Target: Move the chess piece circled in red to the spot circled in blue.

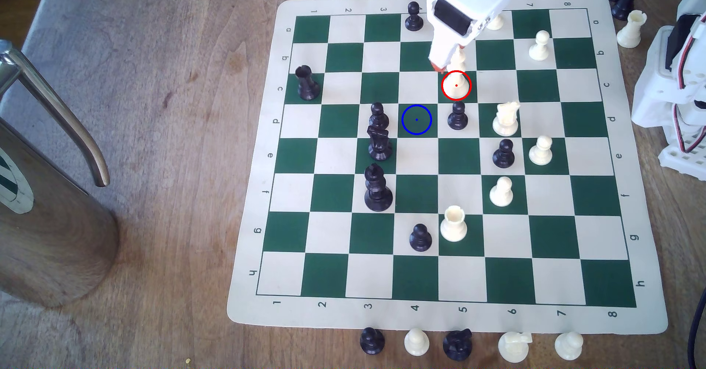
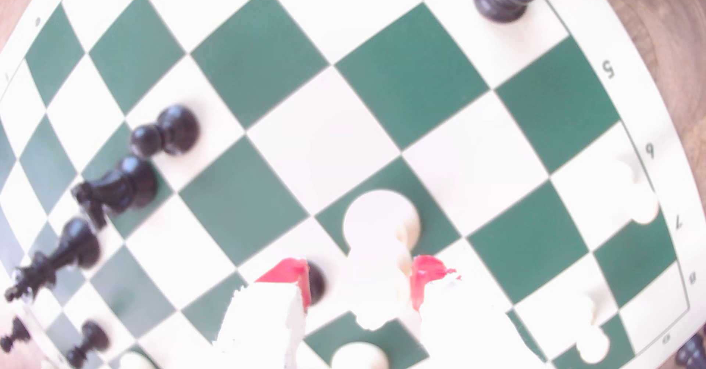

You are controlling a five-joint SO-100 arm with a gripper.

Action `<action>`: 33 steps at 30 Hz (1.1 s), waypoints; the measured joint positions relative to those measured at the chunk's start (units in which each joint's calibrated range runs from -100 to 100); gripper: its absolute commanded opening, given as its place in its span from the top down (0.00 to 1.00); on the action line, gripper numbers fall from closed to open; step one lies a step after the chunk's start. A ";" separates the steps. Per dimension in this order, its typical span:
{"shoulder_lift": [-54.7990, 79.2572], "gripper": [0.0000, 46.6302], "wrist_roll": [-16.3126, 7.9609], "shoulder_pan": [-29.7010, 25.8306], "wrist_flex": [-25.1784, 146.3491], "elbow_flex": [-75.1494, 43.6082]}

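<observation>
**White printed arm with red-tipped fingers**

The arm (image 1: 464, 6) is built of white plastic shells with blocky, faceted shapes. A black rectangular block, likely a motor, sits set into its white housing in the exterior view. Thin red and white cables loop over its upper part. The gripper (image 2: 359, 277) has two white fingers (image 2: 263, 315) with rough, jagged printed edges, each capped at the tip with a bright red pad (image 2: 424, 273). In the exterior view the fingertip shows an orange-red end.
</observation>
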 measured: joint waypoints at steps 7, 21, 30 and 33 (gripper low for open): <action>1.84 0.74 0.00 -0.66 0.00 0.27; 2.09 1.00 1.03 0.07 0.00 0.27; 2.09 1.00 2.20 0.59 4.70 -0.36; 2.01 1.00 2.30 0.96 7.73 -2.80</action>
